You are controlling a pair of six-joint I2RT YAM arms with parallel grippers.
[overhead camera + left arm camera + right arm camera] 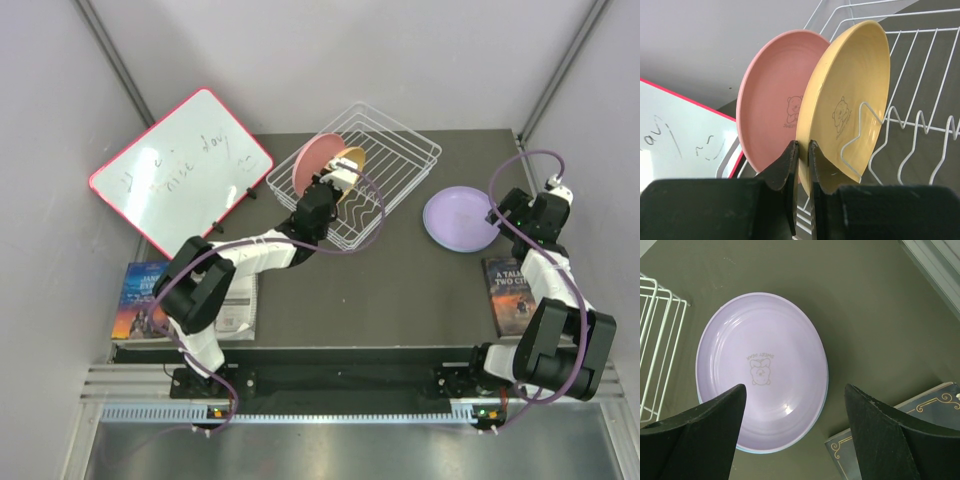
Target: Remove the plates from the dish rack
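The white wire dish rack [400, 150] stands at the back middle of the table. A pink plate [312, 160] and an orange plate [350, 158] stand on edge in its left part. My left gripper [335, 182] is shut on the lower rim of the orange plate [850, 100], with the pink plate [775, 105] just behind it. The lilac plate [458, 218] lies flat on the table to the right of the rack, on top of the light blue plate, of which only a thin rim [760, 451] shows. My right gripper [795, 387] hangs open and empty above the lilac plate [760, 335].
A red-framed whiteboard [180, 170] leans at the back left, close to the rack's left corner. One book [145, 290] with papers lies at the front left, another book [512, 290] at the front right under the right arm. The rack's corner [655, 340] shows left of the lilac plate.
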